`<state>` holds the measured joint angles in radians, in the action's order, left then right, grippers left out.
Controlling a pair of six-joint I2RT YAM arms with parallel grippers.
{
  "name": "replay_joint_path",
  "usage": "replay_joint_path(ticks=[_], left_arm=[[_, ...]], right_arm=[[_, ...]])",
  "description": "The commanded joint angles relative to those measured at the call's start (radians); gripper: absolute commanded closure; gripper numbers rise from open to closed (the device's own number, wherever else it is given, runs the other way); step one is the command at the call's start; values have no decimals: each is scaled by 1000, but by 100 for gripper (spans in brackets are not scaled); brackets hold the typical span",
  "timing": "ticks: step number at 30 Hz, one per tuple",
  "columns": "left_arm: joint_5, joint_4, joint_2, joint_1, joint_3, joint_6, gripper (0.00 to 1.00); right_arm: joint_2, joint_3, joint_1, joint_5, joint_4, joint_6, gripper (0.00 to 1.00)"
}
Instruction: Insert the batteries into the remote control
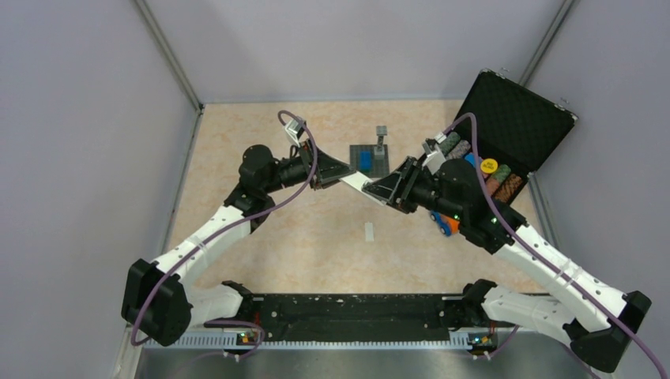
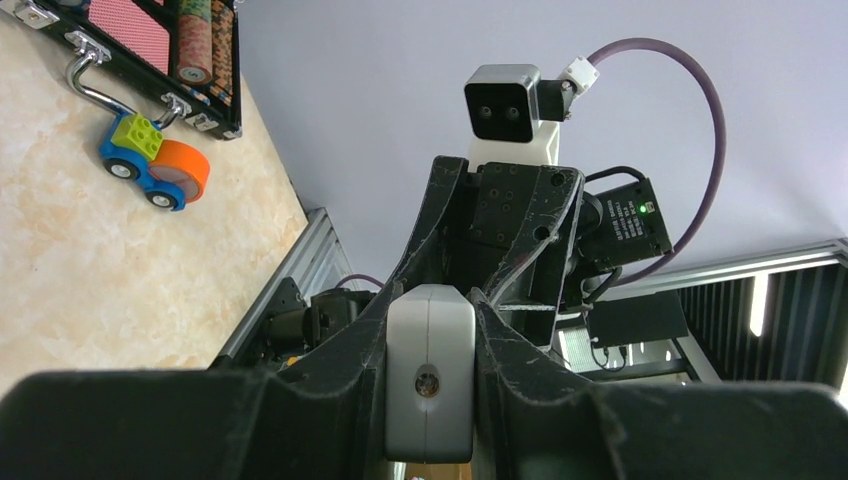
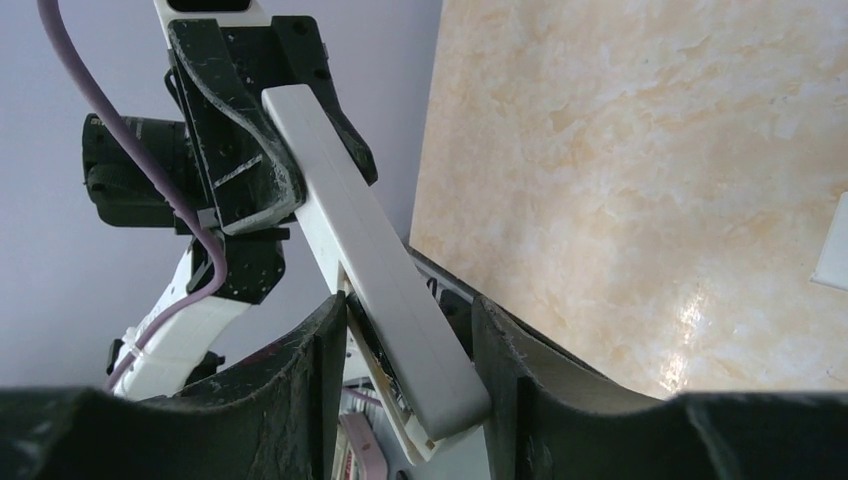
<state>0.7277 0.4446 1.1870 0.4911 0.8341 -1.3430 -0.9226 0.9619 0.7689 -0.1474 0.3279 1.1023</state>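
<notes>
The remote control is in the air above the middle of the table, like a bridge between the two claws. The left gripper pinches one end of it; in the left wrist view this white end sits tight between both fingers. The right gripper has its fingers on both sides of the other end, very near to it, but I cannot tell if they press on it.

Just behind the claws stands a grey baseplate with a blue block and a small grey upright piece; the claws cover part of its near edge. To the right, an open black case holds poker chips in rows, and the right arm crosses in front of it. A toy car, blue with an orange wheel, lies half under this arm. A small white flat piece lies alone on the table, nearer to the arm bases, well apart from the rest.

The batteries I cannot make out in any view. In the right wrist view the underside of the remote control is in shadow between the fingers, only a dark strip. The left wrist view shows only its end face
</notes>
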Motion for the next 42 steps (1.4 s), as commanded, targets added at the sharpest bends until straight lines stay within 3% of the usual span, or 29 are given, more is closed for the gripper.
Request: replay_joint_path(ticks=[1, 20, 25, 33, 39, 42], left_arm=[[-18, 94, -42, -26, 59, -22, 100], [23, 76, -67, -67, 58, 37, 100], [30, 66, -77, -71, 62, 74, 100], [49, 80, -80, -72, 56, 96, 100], [48, 24, -91, -72, 59, 152, 100], [51, 14, -92, -72, 56, 159, 100]], right_arm=[[21, -33, -7, -58, 50, -22, 59], [58, -57, -24, -63, 92, 11, 59], [71, -69, -29, -68, 92, 17, 48], [79, -65, -36, -72, 70, 6, 44], [112, -77, -36, -66, -29, -5, 24], [133, -100, -35, -65, -102, 10, 20]])
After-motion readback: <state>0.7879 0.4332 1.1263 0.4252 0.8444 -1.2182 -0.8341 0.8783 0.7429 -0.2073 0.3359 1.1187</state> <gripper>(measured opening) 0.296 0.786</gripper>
